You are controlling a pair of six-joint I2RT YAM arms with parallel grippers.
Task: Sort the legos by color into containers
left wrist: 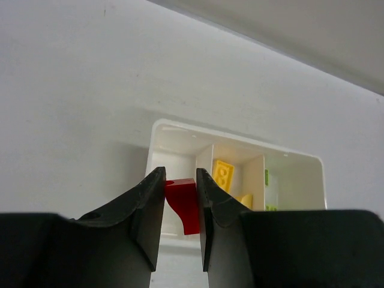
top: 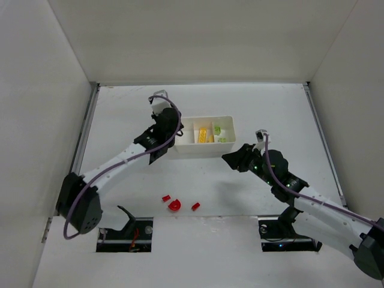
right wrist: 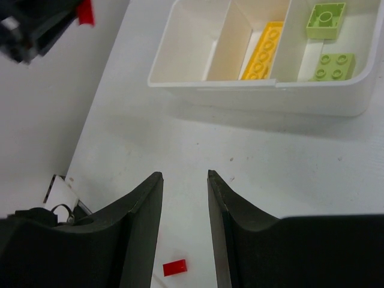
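The white tray [top: 207,150] has three compartments. Its left one is bare, the middle one holds a yellow brick [right wrist: 264,51], and the right one holds two light-green pieces [right wrist: 336,66]. My left gripper [top: 171,133] hovers just off the tray's left end, shut on a red lego [left wrist: 185,201]. Ahead of it, the left wrist view shows the tray [left wrist: 180,127]. Three red legos lie on the table near the arm bases: a small bit [top: 166,197], a half-round [top: 174,205] and a small brick [top: 195,206]. My right gripper [right wrist: 185,175] is open and holds nothing, above the table in front of the tray.
White walls close in the table on the left, back and right. Two dark cut-outs [top: 125,234] with the arm bases lie at the near edge. One red brick [right wrist: 174,267] lies on the table to the near left of my right fingers.
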